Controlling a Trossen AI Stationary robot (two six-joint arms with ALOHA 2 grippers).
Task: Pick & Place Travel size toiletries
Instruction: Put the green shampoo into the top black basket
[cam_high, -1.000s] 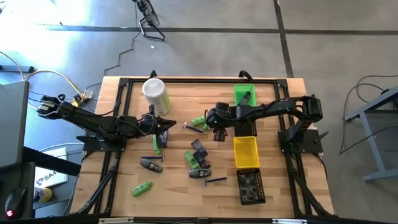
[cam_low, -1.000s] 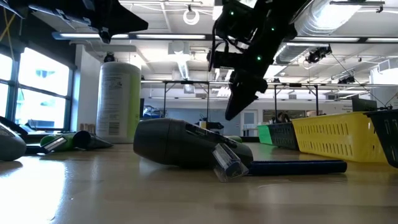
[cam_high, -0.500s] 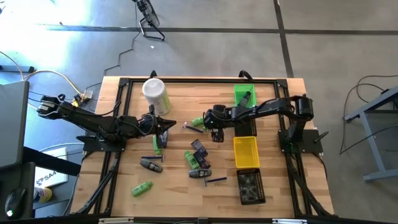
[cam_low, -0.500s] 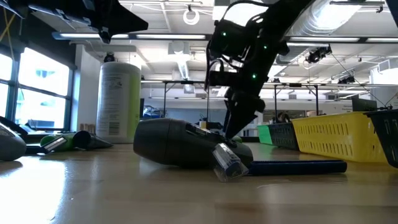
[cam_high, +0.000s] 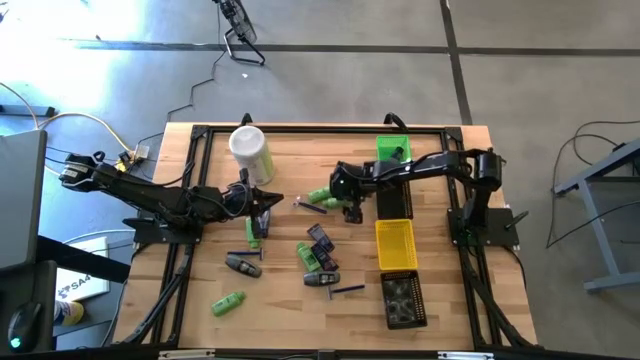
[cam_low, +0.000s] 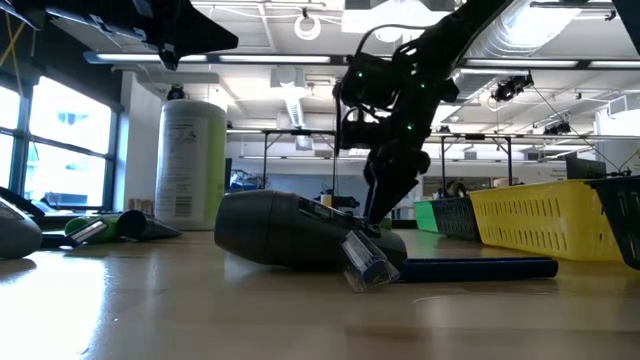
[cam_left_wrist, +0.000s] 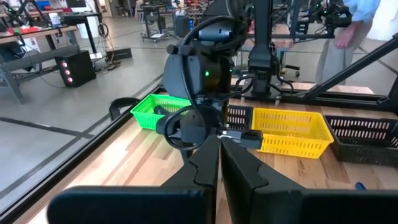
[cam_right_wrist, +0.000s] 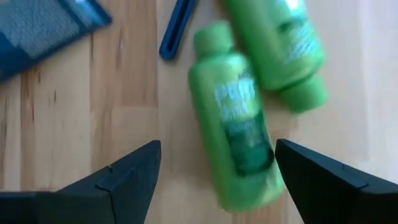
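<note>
Right end effector (cam_right_wrist: 214, 180) wide above a green bottle (cam_right_wrist: 235, 134) lying on the counter (cam_high: 280, 300) | risk: we nudge its touching twin (cam_right_wrist: 280, 46) | left end effector (cam_left_wrist: 219, 163) shut, waiting.

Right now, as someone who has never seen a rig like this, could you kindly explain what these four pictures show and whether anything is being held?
It is a robot with two dark arms at a wooden table. One picture looks straight down from above, one looks level across the tabletop, and two come from cameras on the arms' wrists.

Scattered on the table are travel size toiletries: green mini bottles, dark tubes and thin blue razors. A large pale-green canister stands at the back, and green, yellow and black bins line the right side.

The right claw is open and hangs just above two green bottles lying side by side, one fingertip on either side of the nearer one, holding nothing yet. The left claw is shut and empty, waiting at the table's left.
</note>
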